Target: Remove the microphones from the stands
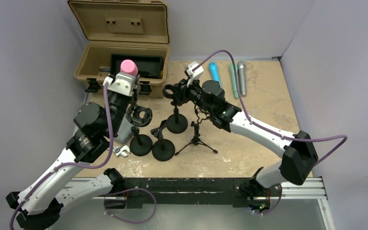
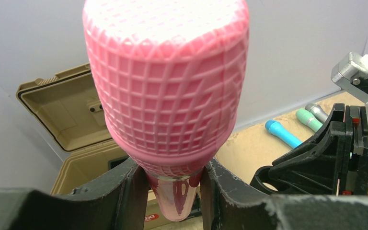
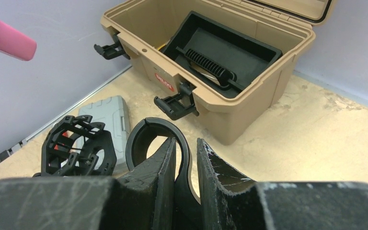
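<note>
Now left gripper [image 2: 175,176] clenched on pink microphone [image 2: 165,81]; right gripper [image 3: 187,160] pinching stand clip [image 3: 146,128].

Pink microphone [image 2: 165,96]: handle's lower end hidden between fingers [image 2: 120,191] of left gripper [image 2: 172,167], cut by bottom edge; head mostly outside right wrist view. Tan case [image 3: 268,91] label [image 3: 163,81]: unreadable, possibly a brand mark. Lid [image 3: 287,7] cropped at top.

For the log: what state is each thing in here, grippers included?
pink microphone: off any stand, held head-up in the air.
left gripper: shut on pink microphone.
right gripper: shut on stand clip.
stand clip: empty.
shock mount: empty.
toolbox: lid open.
blue microphone: lying flat.
green microphone: lying flat.
silver microphone: lying flat.
</note>
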Tool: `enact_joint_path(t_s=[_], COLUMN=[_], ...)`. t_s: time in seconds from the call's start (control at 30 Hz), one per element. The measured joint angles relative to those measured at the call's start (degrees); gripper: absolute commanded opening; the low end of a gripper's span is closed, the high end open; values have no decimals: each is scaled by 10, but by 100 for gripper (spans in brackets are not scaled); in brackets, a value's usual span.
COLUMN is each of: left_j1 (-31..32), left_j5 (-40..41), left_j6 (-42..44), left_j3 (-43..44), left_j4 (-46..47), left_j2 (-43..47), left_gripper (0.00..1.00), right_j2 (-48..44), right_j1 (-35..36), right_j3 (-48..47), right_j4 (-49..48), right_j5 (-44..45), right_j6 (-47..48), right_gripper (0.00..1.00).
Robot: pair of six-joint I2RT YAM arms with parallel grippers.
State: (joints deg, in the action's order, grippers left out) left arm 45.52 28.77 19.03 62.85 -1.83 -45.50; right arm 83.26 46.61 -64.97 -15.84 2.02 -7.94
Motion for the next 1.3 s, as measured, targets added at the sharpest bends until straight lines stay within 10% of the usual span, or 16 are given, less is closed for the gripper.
enact_joint_path(t_s=[0.77,1.3], left_j1=[0,0], left_j5=[0,-172], left_j6=[-2,-114], left_j3=[0,16], left_j4=[0,-64], left_j2=[-1,-28], left_gripper=[0,0], right_j2=[46,-19], right_j1=[11,15], right_j3=[9,-39], right_j4=[11,131], right_j5=[30,-39], right_j6=[-2,2], right_gripper=[22,76])
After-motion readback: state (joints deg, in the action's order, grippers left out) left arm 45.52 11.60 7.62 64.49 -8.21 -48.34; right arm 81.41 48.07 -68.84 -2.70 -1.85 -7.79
